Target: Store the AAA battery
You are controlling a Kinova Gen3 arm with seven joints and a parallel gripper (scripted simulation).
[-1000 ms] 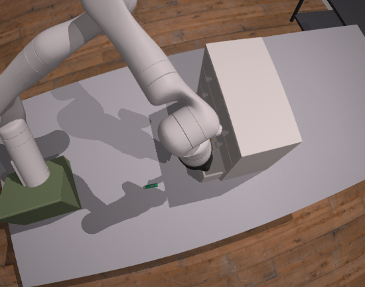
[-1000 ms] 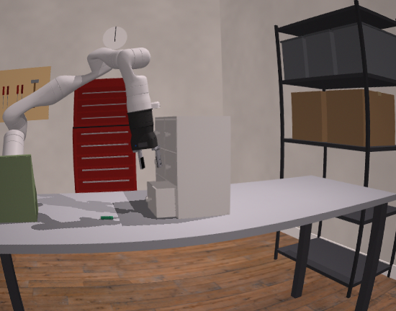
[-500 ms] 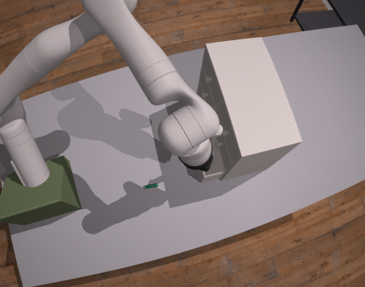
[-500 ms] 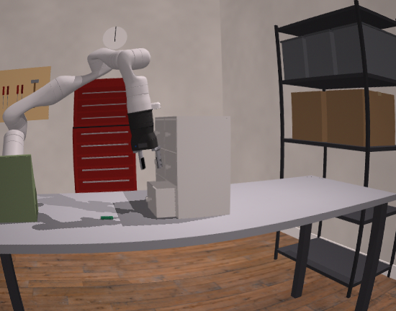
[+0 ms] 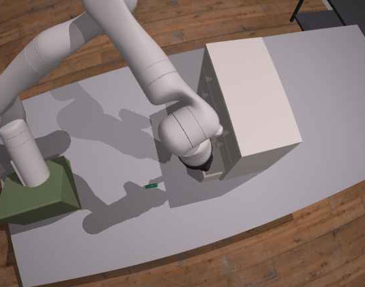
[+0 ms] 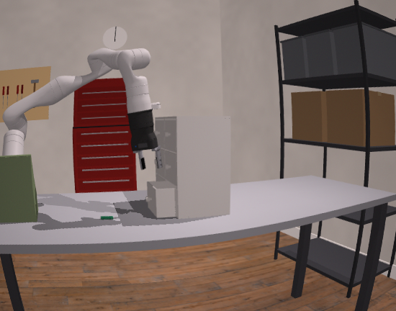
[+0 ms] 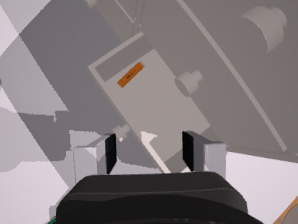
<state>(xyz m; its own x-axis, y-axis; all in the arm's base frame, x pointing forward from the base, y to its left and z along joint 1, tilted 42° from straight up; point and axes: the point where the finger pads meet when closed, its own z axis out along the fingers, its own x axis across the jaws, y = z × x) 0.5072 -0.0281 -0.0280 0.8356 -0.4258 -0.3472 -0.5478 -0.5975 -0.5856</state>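
Note:
The small pale chest (image 5: 250, 99) stands on the grey table, its front facing left, and it also shows in the side view (image 6: 197, 165). Its bottom drawer (image 6: 161, 198) is pulled partly out. In the wrist view this open drawer (image 7: 149, 99) holds a small orange thing (image 7: 131, 74). The green AAA battery (image 5: 150, 186) lies on the table left of the chest, also seen in the side view (image 6: 106, 217). My gripper (image 6: 150, 162) is open and empty, pointing down above the open drawer, close to the chest's front; its fingertips show in the wrist view (image 7: 149, 151).
The arm's green base block (image 5: 38, 192) stands at the table's left end. A black shelf rack (image 6: 340, 144) with boxes stands to the right of the table. A red tool cabinet (image 6: 104, 134) stands behind.

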